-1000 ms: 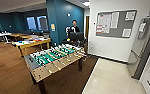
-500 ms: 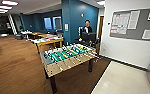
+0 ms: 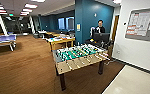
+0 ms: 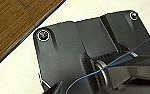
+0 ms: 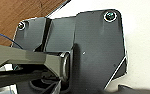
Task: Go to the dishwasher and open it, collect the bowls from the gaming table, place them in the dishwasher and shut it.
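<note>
Gaming table (image 3: 58, 40) stands behind one foosball table (image 3: 78, 56); both grippers' grip state unreadable.

One foosball table (image 3: 78, 57), one person (image 3: 100, 27) (behind one monitor (image 3: 101, 37)).

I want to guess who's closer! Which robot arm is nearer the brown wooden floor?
Probably left, but not by much. Both arms hang over the pale floor, and the wooden floor starts past the dark edge strip, on the robot's left.
</note>
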Robot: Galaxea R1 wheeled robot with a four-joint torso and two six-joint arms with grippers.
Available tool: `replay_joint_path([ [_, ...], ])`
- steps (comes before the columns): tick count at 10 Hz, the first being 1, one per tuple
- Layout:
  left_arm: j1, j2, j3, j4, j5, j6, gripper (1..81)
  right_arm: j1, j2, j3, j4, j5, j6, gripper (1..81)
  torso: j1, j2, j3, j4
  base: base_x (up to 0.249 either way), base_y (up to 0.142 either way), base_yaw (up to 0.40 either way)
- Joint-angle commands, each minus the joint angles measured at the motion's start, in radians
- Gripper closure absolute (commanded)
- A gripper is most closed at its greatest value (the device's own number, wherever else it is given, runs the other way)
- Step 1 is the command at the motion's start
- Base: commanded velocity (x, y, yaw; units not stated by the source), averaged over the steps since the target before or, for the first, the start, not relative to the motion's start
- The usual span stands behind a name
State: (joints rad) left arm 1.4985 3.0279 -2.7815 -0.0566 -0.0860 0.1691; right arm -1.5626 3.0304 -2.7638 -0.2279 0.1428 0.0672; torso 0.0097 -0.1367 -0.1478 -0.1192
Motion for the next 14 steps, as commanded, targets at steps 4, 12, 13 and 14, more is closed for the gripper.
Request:
replay_joint_path([
  [4,-0.051,-0.009,-0.004,0.004,0.046,0.009,1.0,0.046,0.007,0.003,0.005,-0.046,-0.004,1.0,0.000,0.000,0.000,0.000,0.000,0.000,0.343],
  [12,-0.050,-0.010,-0.004,0.004,0.046,0.009,1.0,0.046,0.007,0.001,0.005,-0.048,-0.004,1.0,0.000,0.000,0.000,0.000,0.000,0.000,0.313],
  [13,-0.048,-0.009,-0.004,0.004,0.046,0.009,1.0,0.046,0.007,0.001,0.005,-0.048,-0.004,1.0,0.000,0.000,0.000,0.000,0.000,0.000,0.294],
  [14,-0.048,-0.007,-0.004,0.004,0.046,0.009,1.0,0.045,0.007,0.001,0.005,-0.048,-0.004,1.0,0.000,0.000,0.000,0.000,0.000,0.000,0.292],
])
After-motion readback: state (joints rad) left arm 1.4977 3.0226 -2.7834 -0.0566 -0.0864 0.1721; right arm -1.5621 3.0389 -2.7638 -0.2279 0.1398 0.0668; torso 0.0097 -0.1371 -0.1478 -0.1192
